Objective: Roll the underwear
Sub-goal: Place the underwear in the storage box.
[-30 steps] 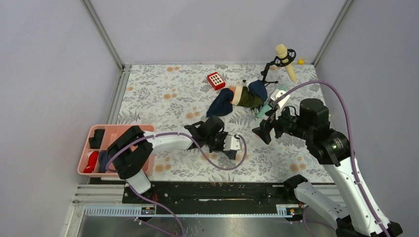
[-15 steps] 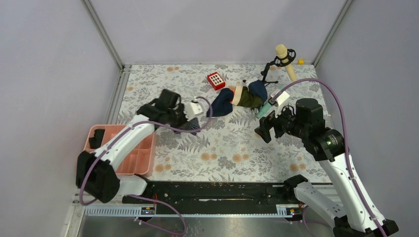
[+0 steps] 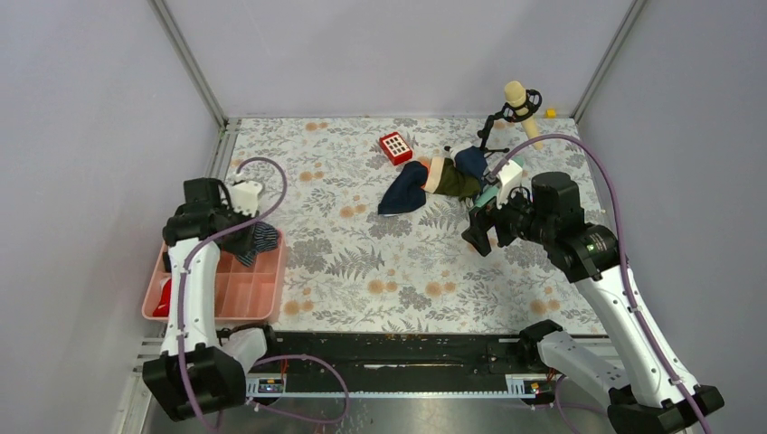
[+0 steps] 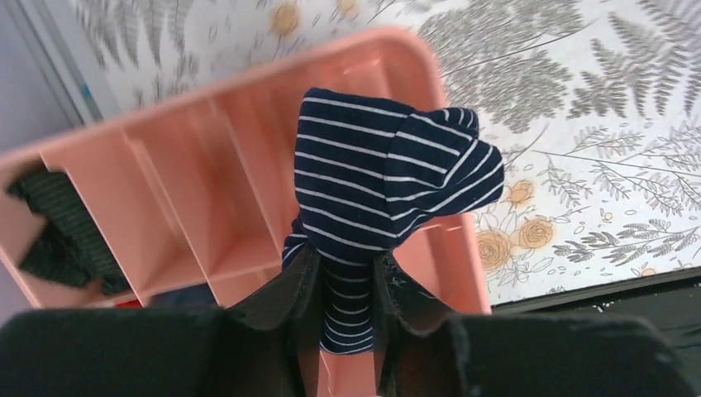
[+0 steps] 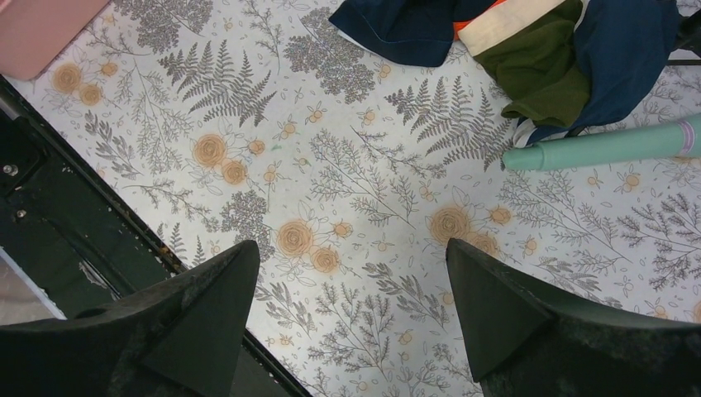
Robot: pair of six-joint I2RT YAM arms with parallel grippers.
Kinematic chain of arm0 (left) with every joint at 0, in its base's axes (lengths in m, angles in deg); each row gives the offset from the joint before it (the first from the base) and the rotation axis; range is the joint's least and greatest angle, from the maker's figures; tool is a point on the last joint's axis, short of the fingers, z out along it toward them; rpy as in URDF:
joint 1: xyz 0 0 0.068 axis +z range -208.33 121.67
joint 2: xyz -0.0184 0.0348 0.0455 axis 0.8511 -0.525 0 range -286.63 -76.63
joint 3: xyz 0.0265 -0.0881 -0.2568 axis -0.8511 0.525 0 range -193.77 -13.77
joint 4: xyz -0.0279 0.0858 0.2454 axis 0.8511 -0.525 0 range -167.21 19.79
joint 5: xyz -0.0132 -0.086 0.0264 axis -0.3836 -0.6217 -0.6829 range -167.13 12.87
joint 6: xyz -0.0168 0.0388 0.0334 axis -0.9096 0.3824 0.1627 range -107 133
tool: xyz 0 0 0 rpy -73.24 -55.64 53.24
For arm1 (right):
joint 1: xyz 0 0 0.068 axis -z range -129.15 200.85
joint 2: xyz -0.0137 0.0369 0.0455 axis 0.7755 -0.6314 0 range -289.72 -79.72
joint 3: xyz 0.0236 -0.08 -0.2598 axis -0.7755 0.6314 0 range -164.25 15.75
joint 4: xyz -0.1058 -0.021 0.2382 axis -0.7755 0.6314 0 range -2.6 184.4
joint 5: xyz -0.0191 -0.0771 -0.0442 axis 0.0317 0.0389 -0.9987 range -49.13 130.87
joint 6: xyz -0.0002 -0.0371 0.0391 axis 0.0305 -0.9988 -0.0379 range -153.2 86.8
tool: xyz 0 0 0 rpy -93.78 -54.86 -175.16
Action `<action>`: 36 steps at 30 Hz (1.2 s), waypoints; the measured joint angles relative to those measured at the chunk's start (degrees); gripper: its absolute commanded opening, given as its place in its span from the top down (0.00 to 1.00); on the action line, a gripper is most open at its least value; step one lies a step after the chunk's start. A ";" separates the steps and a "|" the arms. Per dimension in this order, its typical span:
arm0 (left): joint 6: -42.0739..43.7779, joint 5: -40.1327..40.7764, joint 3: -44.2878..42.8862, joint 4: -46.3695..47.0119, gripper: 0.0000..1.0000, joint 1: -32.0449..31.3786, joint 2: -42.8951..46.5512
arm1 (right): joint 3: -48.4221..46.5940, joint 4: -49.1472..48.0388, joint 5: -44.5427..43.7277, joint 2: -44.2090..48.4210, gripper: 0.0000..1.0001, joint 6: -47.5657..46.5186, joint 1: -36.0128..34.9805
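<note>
Change: left fingers (image 4: 281, 299), pinching rolled underwear (image 4: 388, 190), swung from counter (image 3: 362, 271) centre to over pink tray (image 4: 165, 169).
Right fingers (image 5: 207, 308): spread.
Meaning: roll looks done; drop next.

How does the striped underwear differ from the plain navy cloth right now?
The underwear has thin pale stripes; the plain navy cloth has none. The underwear is bunched, clamped in the left gripper over the pink tray; the cloth lies loose on the table, ungripped. Both are dark navy fabric.
</note>
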 measured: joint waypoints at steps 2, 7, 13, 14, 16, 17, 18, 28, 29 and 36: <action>-1.16 0.31 0.66 -0.61 1.00 4.00 -0.22 | -0.02 -0.20 0.04 -0.09 0.09 0.44 0.09; -2.80 0.81 0.72 -0.92 1.00 10.73 -3.17 | -0.02 -0.09 0.61 -1.27 0.10 1.25 0.31; -3.45 2.84 0.90 4.07 1.00 16.63 -4.20 | -1.40 3.10 3.08 -5.09 0.11 2.08 0.42; -3.76 2.86 1.22 5.31 1.00 17.59 -4.26 | -2.03 3.91 3.34 -6.03 0.11 2.12 0.42; -4.39 2.64 1.88 6.95 1.00 19.43 -4.70 | -2.97 4.57 3.93 -7.54 0.11 2.14 0.42; -4.68 2.54 2.21 7.65 1.00 20.37 -5.03 | -3.32 4.83 4.17 -8.13 0.11 2.12 0.42; -5.01 2.34 2.47 8.24 1.00 21.46 -5.35 | -3.61 5.07 4.24 -8.61 0.11 2.12 0.42; -5.27 1.53 3.02 12.07 1.00 29.51 -8.87 | -4.09 6.12 4.44 -9.40 0.12 2.10 0.42; -5.25 1.51 2.99 12.15 1.00 29.55 -9.60 | -3.98 6.12 4.46 -9.14 0.12 2.10 0.42; -5.25 1.55 2.97 14.38 1.00 30.10 -13.66 | -2.56 6.25 4.42 -7.34 0.12 2.10 0.42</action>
